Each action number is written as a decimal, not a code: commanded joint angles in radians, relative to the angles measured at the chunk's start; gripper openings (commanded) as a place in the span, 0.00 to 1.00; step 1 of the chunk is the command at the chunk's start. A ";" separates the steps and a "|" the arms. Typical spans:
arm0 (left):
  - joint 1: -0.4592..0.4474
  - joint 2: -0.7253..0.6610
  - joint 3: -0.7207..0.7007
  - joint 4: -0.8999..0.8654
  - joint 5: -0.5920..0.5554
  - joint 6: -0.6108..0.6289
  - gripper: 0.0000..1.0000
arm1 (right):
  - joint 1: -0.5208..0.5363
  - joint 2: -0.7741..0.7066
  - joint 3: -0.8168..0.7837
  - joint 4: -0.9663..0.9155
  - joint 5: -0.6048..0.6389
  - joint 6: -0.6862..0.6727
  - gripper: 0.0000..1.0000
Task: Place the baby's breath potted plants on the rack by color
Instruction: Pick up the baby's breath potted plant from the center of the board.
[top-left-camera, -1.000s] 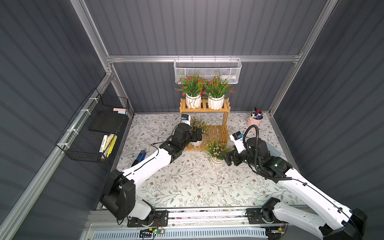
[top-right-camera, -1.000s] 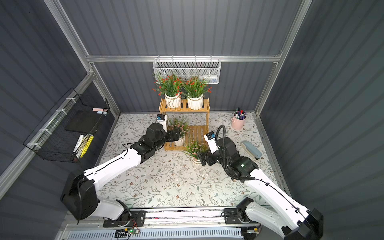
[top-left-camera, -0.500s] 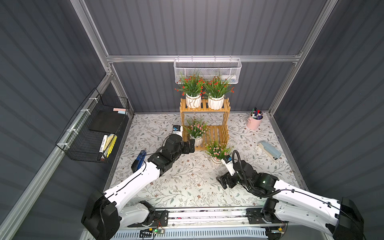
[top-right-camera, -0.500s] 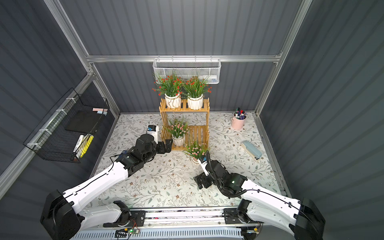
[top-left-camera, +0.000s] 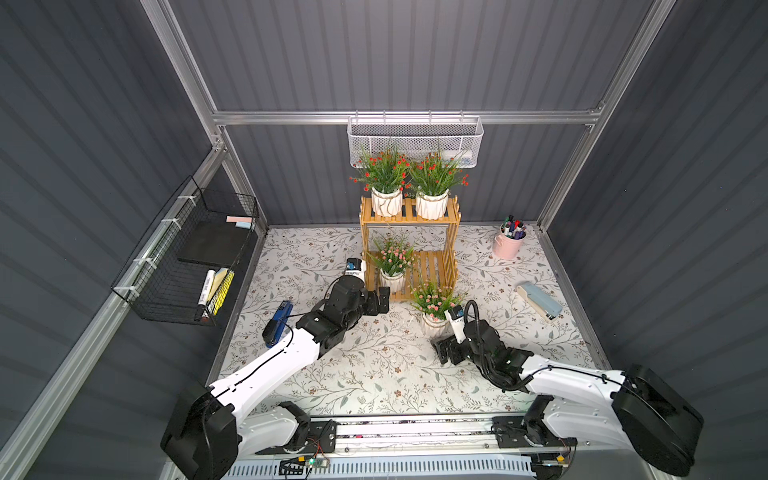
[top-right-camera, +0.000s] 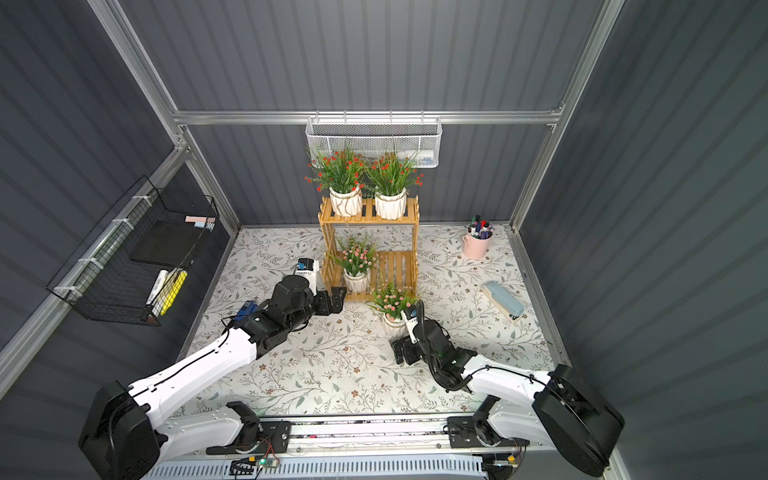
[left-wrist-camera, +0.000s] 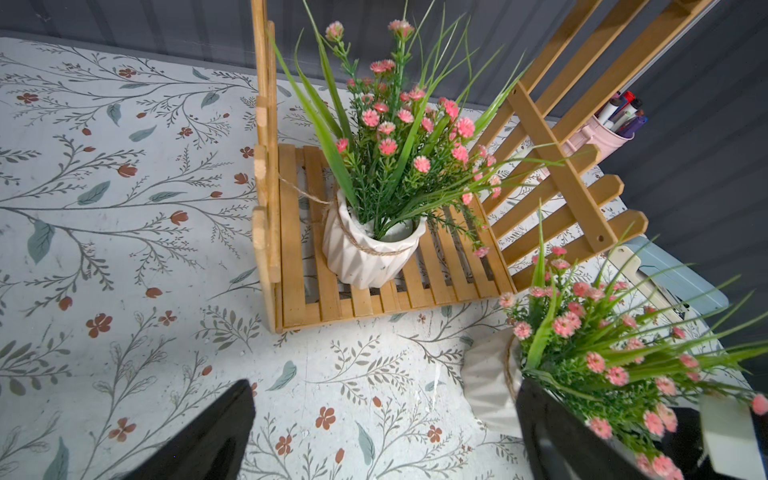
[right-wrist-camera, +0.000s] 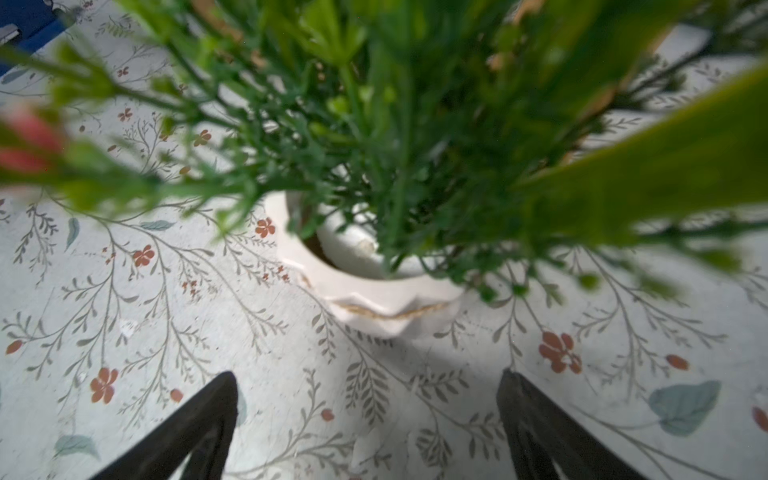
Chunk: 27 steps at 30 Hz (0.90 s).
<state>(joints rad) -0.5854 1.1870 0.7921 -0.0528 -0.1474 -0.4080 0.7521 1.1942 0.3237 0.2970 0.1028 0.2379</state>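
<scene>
1. My left tool (top-left-camera: 379, 300) hangs just in front of the rack's lower tier, with its jaws wide apart and holding nothing.
2. The rack (top-left-camera: 432, 270) stands at the back of the tabletop (top-left-camera: 374, 374). The left red plant (top-left-camera: 384, 183) and right red plant (top-left-camera: 436, 183) sit side by side on its upper tier. The first pink plant (top-left-camera: 392, 259) stands upright on the left of its lower tier.
3. The second pink plant (top-left-camera: 434, 301) stands on the tabletop, just in front of the rack's right half.
4. My right tool (top-left-camera: 445, 352) sits low just before that pot, jaws spread wide and empty.

Floral tabletop (top-left-camera: 374, 374) carries the rack (top-left-camera: 432, 266), one pink-flowered plant (top-left-camera: 434, 299), pen cup (top-left-camera: 508, 248), stapler (top-left-camera: 539, 300), blue tool (top-left-camera: 277, 322)
</scene>
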 joint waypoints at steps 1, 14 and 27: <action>-0.001 -0.019 0.004 -0.004 -0.019 -0.012 0.99 | -0.030 0.071 0.018 0.137 -0.061 -0.062 0.99; -0.001 -0.017 0.035 -0.064 -0.054 -0.009 1.00 | -0.052 0.219 0.000 0.370 -0.047 -0.120 0.99; -0.001 -0.050 0.038 -0.117 -0.079 -0.014 0.99 | -0.100 0.404 0.040 0.590 -0.094 -0.138 0.99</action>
<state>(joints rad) -0.5854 1.1732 0.7967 -0.1413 -0.2058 -0.4156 0.6689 1.5803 0.3576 0.7883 0.0387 0.1112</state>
